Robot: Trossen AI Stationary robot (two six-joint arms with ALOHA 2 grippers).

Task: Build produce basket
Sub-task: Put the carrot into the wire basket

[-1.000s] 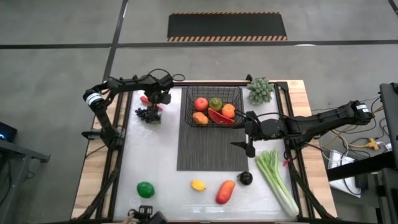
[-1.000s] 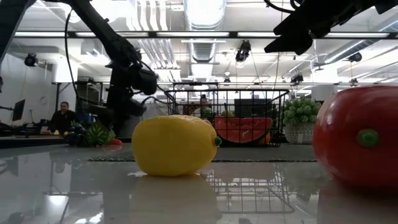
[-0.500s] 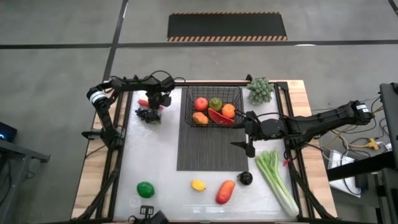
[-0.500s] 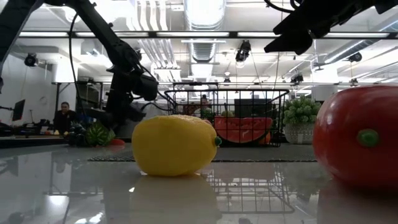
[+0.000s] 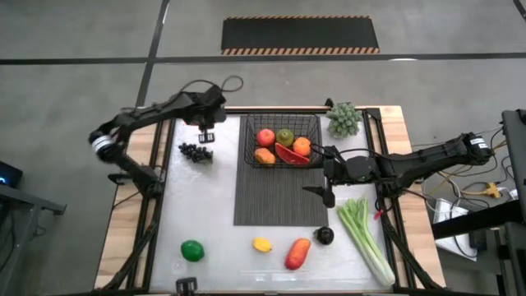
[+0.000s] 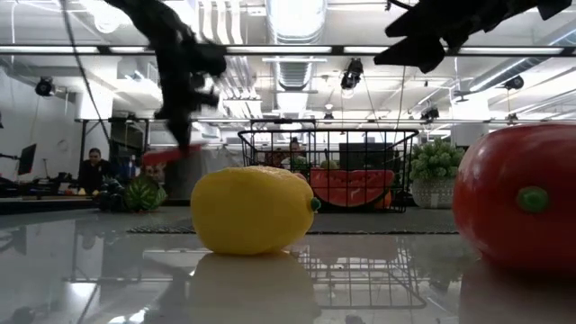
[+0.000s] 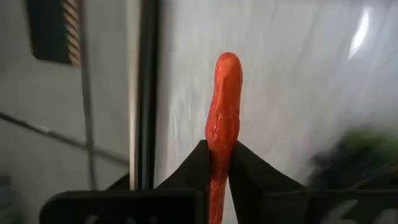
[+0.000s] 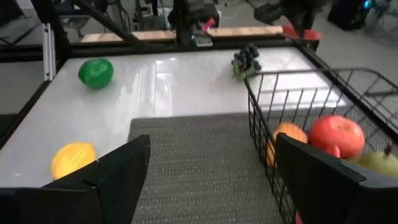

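At ten o'clock my left gripper (image 7: 219,163) is clamped on the red chili (image 7: 222,121), lifted off the table. The basket (image 5: 283,141) sits at twelve. At three o'clock my right gripper (image 8: 208,180) hangs spread wide, holding nothing.

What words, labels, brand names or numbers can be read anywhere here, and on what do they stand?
None: no words, numbers or brand marks can be read in any view.
The basket, the produce and the ribbed mat carry no print.
The floor mat has only striped edging, no text.
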